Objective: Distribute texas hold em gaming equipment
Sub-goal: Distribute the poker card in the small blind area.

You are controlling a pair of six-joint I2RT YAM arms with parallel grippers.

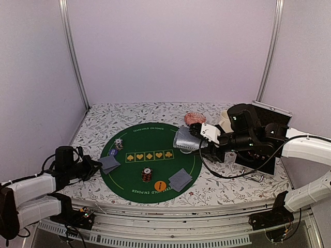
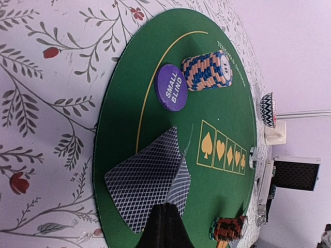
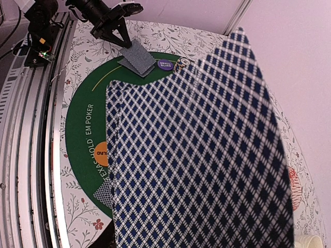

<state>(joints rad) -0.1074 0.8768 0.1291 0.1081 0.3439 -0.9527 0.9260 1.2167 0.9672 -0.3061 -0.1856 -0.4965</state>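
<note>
Top external: right hand (image 1: 200, 138) grasping cards (image 1: 185, 138), long axis pointing left; left hand (image 1: 97, 166) clenched.

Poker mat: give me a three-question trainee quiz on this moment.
1. True or false: the right arm holds cards up off the mat.
2. The purple button beside the blue-and-orange chip stack reads: A small blind, B big blind, C dealer.
3. How many suit symbols sit in the printed row at mid-mat?
Key: 1 true; 2 A; 3 five.
</note>
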